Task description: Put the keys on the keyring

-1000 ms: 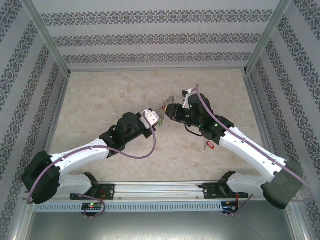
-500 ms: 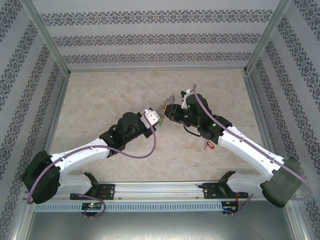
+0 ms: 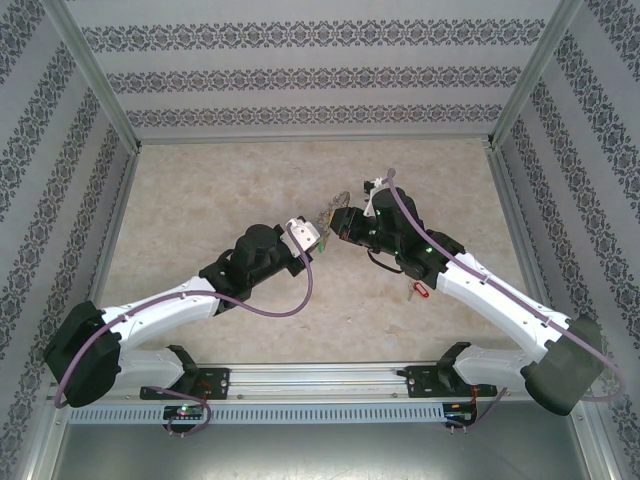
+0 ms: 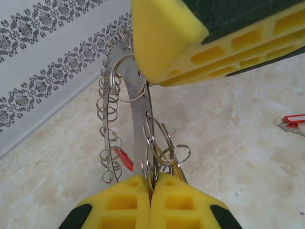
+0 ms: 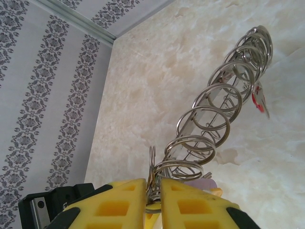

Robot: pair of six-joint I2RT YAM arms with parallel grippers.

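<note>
The keyring [image 3: 328, 211] hangs above the table's middle, held by the left gripper. In the left wrist view its grey band [image 4: 137, 102] stands upright, fringed with silvery links. My left gripper [image 4: 152, 179] is shut on links at the band's lower end. A finger of the right gripper [image 4: 190, 43] presses at the top. In the right wrist view my right gripper [image 5: 153, 185] is part open around thin links of the keyring [image 5: 209, 119]. A red tag [image 5: 259, 101] hangs far along the ring. Lilac [image 5: 198, 182] and yellow [image 5: 215, 192] tags sit by the fingers. One red key [image 3: 419, 291] lies on the table.
The marble-patterned table [image 3: 230, 190] is walled by patterned panels with metal posts [image 3: 100, 80]. The loose red key [image 4: 290, 121] lies apart to the right of the grippers, beside the right forearm [image 3: 480, 290].
The right gripper has edged slightly left, toward the left gripper. The left arm and the keyring have stayed put.
</note>
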